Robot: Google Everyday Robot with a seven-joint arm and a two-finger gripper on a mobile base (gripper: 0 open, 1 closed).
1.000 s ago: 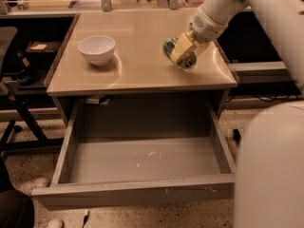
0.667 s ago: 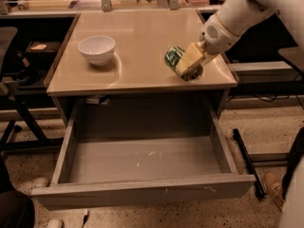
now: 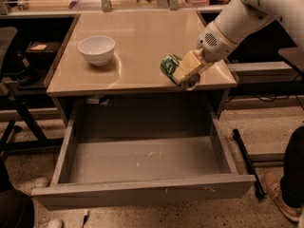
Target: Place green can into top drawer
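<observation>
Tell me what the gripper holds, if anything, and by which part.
The gripper holds the green can, clamped across its side wall. The can is tilted over the front right edge of the beige table.

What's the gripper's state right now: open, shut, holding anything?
Gripper: shut on the green can, held tilted over the front right edge of the table, above the open top drawer.

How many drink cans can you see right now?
1. The small green metallic can is clamped in the gripper at the front right edge of the beige table. I see no other.
</observation>
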